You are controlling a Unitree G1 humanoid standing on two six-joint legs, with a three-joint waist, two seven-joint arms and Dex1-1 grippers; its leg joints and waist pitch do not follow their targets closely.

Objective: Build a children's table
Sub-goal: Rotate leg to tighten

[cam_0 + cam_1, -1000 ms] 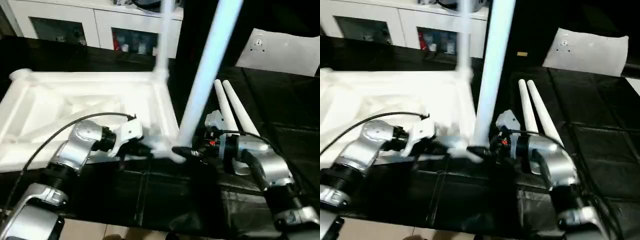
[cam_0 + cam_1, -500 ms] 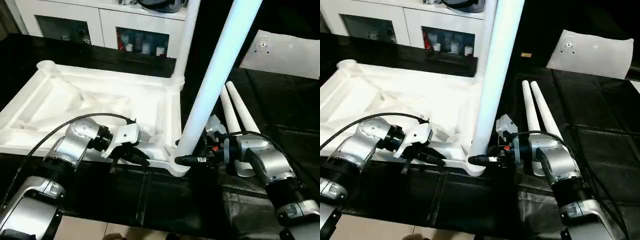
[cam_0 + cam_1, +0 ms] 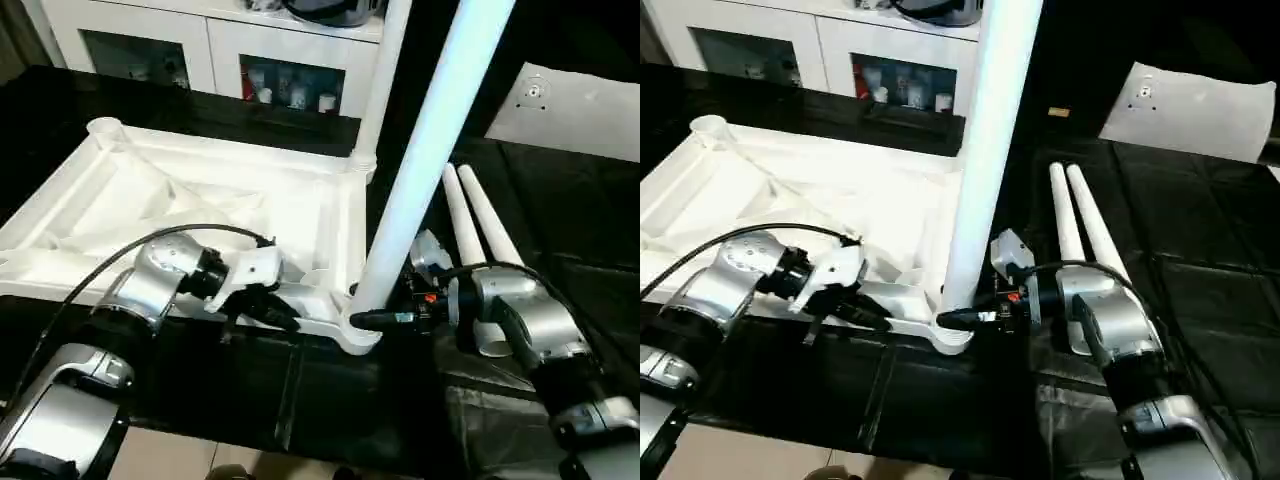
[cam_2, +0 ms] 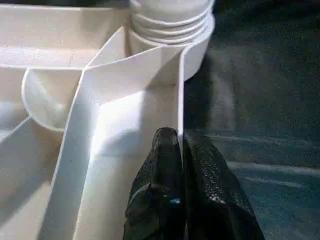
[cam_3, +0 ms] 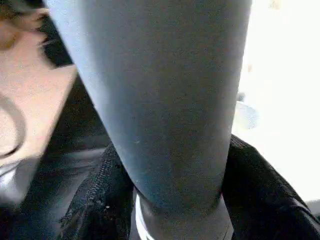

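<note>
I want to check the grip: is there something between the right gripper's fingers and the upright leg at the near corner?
Nothing visible. The right gripper has its fingers on both sides of the upright leg, just above the near corner socket.

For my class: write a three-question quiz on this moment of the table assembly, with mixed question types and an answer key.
1. True or false: the table top lies with its ribbed underside facing up.
2. How many loose legs lie on the black surface beside the right arm? A) one B) two C) four
3. Fill in: the left gripper pinches the top's thin side ____ near the corner socket.

Key
1. True.
2. B; two more already stand in sockets, the near leg between the right gripper fingers and another at the far corner.
3. Wall.
</note>
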